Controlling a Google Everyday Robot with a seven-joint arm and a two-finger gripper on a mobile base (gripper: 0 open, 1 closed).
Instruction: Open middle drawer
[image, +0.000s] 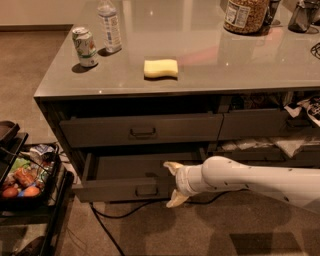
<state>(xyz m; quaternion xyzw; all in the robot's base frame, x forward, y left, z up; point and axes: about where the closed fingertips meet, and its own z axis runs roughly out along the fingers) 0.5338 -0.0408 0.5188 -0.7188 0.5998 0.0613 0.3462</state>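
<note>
The middle drawer (120, 189) is the wide dark-grey one below the counter, pulled partly out, with its plain grey inside (135, 165) showing. Its small dark bar handle (146, 190) sits at the centre of the front. My gripper (174, 185) reaches in from the right on a white arm, just right of the handle. Its fingers are spread open: one fingertip (171, 166) lies above the front edge over the drawer's inside, the other (176, 201) hangs below the front. The gripper holds nothing.
A taller-fronted grey drawer (142, 131) sits shut above. Narrower drawers with white packets (260, 144) are at the right. On the counter (210, 65) stand a can (85, 46), a bottle (110, 25), a yellow sponge (160, 68) and a jar (245, 15). A black cart with snacks (25, 175) stands at the left. Cables (107, 215) lie on the floor.
</note>
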